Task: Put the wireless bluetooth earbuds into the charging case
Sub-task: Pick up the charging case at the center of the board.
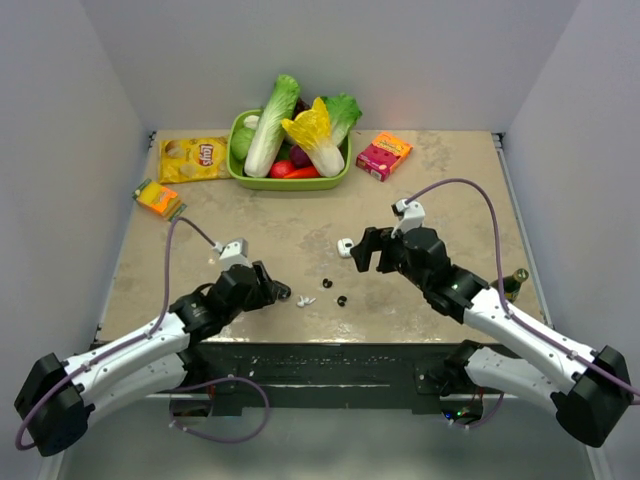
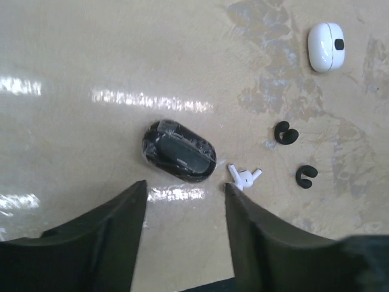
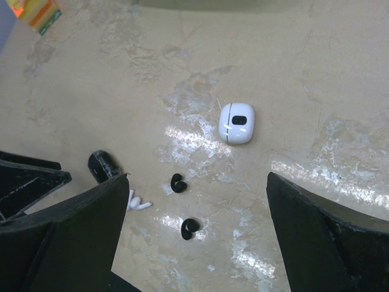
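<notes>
Earbuds point(image 2: 244, 176) lie loose by the tabletop's point(image 1: 450, 180) near edge, case point(image 3: 236, 123) apart (apparently shut), nothing inserted; left fingers point(image 2: 109, 237) part-open, right fingers point(image 3: 322, 231) wide, both empty.

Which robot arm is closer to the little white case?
The right one. The right gripper is just beside the charging case, with its jaws open towards it. The left gripper is farther off, near the white earbuds closer to the robot.

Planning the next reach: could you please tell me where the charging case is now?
Top view: the charging case lies on the table near centre, just ahead of the right gripper, beyond two black C-shaped pieces.
</notes>
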Tool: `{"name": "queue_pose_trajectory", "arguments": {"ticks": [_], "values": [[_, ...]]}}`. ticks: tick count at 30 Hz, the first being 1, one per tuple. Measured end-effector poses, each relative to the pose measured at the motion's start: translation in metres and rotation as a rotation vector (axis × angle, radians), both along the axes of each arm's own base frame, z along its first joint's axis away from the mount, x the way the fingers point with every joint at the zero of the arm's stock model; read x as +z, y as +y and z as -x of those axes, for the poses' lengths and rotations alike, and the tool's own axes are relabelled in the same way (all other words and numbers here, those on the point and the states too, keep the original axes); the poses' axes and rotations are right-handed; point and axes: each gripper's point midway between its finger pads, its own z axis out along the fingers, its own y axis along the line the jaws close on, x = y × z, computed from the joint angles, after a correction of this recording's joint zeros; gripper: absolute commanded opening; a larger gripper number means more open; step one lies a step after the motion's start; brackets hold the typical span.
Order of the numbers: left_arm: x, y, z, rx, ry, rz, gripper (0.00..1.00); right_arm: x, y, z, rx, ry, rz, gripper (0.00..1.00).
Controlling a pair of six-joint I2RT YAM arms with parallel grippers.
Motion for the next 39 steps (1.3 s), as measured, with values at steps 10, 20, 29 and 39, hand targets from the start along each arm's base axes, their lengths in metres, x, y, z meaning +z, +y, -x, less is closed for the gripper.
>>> {"name": "queue_pose_trajectory", "arguments": {"ticks": [10, 20, 29, 39], "values": [[-0.003, 0.007, -0.014, -0.097, -0.014, -0.235, 0.95, 0.009, 0.011, -0.001, 0.045, 0.007, -0.01, 0.98], [0.024, -0.004, -0.031, -0.194, -0.087, -0.312, 0.99, 0.015, 0.017, 0.008, 0.111, -0.002, -0.02, 0.98], [-0.02, -0.012, -0.022, -0.335, 0.052, -0.418, 0.89, 0.015, 0.018, 0.011, 0.131, 0.006, -0.022, 0.98], [-0.036, -0.021, -0.028, -0.397, 0.096, -0.472, 0.88, 0.02, 0.02, 0.015, 0.15, -0.001, -0.037, 0.98]]}}
